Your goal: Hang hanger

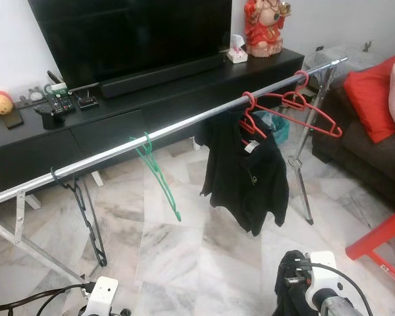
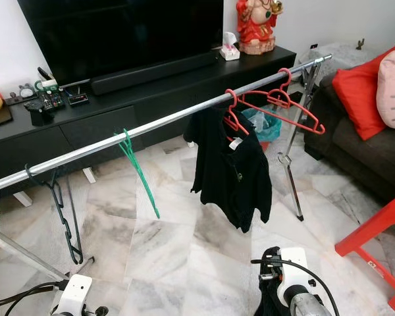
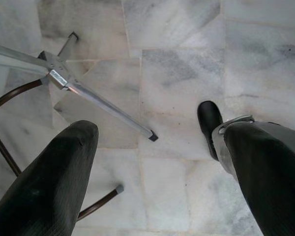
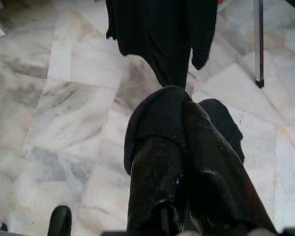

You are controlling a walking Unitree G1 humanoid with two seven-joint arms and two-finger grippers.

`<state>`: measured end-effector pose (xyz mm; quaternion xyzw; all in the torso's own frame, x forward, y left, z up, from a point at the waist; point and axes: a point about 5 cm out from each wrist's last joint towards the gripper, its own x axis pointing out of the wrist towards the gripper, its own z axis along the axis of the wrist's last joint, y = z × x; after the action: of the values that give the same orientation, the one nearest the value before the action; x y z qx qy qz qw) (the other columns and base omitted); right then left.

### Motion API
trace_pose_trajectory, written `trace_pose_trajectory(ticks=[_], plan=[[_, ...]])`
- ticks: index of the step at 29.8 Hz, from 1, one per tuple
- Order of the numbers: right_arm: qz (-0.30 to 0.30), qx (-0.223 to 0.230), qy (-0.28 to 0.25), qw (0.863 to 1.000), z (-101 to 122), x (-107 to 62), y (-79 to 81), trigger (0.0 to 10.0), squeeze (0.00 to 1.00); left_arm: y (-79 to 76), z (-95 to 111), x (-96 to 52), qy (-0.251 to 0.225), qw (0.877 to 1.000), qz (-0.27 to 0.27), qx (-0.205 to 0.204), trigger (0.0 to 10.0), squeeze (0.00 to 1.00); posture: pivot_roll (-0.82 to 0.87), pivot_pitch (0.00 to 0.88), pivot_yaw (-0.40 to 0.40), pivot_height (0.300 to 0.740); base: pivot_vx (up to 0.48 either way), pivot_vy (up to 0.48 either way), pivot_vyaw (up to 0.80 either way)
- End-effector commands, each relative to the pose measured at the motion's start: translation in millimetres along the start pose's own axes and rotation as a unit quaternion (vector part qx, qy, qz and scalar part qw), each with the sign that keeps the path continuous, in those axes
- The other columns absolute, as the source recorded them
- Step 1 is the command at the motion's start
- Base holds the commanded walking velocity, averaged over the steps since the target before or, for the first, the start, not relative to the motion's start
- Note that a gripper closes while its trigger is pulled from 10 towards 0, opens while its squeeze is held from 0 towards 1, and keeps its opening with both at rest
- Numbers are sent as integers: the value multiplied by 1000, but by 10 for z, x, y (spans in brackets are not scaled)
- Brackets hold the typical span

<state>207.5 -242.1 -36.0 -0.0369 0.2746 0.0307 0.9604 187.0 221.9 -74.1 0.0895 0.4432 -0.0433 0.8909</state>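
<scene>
A silver clothes rail (image 1: 178, 125) runs from low left to high right across the room. On it hang a black hanger (image 1: 85, 210), a green hanger (image 1: 159, 178), a red hanger carrying a black shirt (image 1: 247, 164), and a bare red hanger (image 1: 309, 112). My right gripper (image 4: 179, 105) is low in front of the shirt, shut on a piece of black cloth (image 4: 152, 118) that drapes over its fingertips. My left gripper (image 3: 157, 129) hangs open above the marble floor, near a foot of the rail's stand (image 3: 103, 103).
A black TV console (image 1: 118, 118) with a large TV stands behind the rail. A dark sofa with red cushions (image 1: 375, 92) is at the right, and a red stool (image 1: 382, 243) is near my right side. The stand's right leg (image 1: 303, 171) reaches the floor beside the shirt.
</scene>
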Motion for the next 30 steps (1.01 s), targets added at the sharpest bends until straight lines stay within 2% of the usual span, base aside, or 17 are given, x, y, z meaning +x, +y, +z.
trace_pose_trajectory(ticks=[1, 9, 12, 13, 14, 15, 16, 18, 19, 21, 26, 29, 30], plan=[[0, -4, -18, 1000, 82, 32, -6, 10000, 0, 18, -12, -4, 3, 1000, 2, -1, 10000, 0, 32, 0, 69, 740, 0, 0, 0], [-10, -1, -32, 999, 108, 48, 23, 10000, 0, -10, -53, -9, 9, 1000, 0, 3, 10000, 0, 39, 3, 72, 740, 0, 0, 0], [-76, 8, -45, 996, 133, 44, -58, 10000, 0, -2, -77, -12, 15, 1000, 8, -2, 10000, 0, 38, 4, 71, 740, 0, 0, 0], [-76, 8, -45, 996, 133, 44, -58, 10000, 0, -2, -77, -12, 15, 1000, 8, -2, 10000, 0, 38, 4, 71, 740, 0, 0, 0], [-115, 21, -72, 991, 188, 27, -110, 10000, 0, 0, -87, -15, 17, 1000, 10, -6, 10000, 0, 40, 3, 70, 740, 0, 0, 0], [-115, 21, -72, 991, 188, 27, -110, 10000, 0, 0, -87, -15, 17, 1000, 10, -6, 10000, 0, 40, 3, 70, 740, 0, 0, 0], [-157, 25, -103, 982, 253, -7, -169, 10000, 0, 1, -95, -17, 17, 1000, 10, -8, 10000, 0, 43, 4, 71, 740, 0, 0, 0], [-214, 31, -177, 960, 362, -152, -173, 10000, 0, -5, -111, -21, 17, 1000, 9, -9, 10000, 0, 31, 5, 77, 740, 0, 0, 0], [-214, 31, -177, 960, 362, -152, -173, 10000, 0, -5, -111, -21, 17, 1000, 9, -9, 10000, 0, 31, 5, 77, 740, 0, 0, 0], [-222, 10, -210, 952, 329, -314, -29, 10000, 0, -15, -121, -23, 17, 1000, 8, -8, 10000, 0, 24, 6, 79, 740, 0, 0, 0], [-227, -13, -216, 949, 282, -422, 69, 10000, 0, -19, -119, -22, 16, 1000, 7, -7, 10000, 0, 20, 7, 84, 740, 0, 0, 0], [-246, -31, -237, 939, 355, -502, 114, 10000, 0, -20, -107, -20, 13, 1000, 7, -7, 10000, 0, 18, 8, 87, 740, 0, 0, 0], [-246, -33, -259, 933, 484, -484, 108, 10000, 0, -25, -101, -18, 11, 1000, 7, -8, 10000, 0, 18, 5, 86, 740, 0, 0, 0]])
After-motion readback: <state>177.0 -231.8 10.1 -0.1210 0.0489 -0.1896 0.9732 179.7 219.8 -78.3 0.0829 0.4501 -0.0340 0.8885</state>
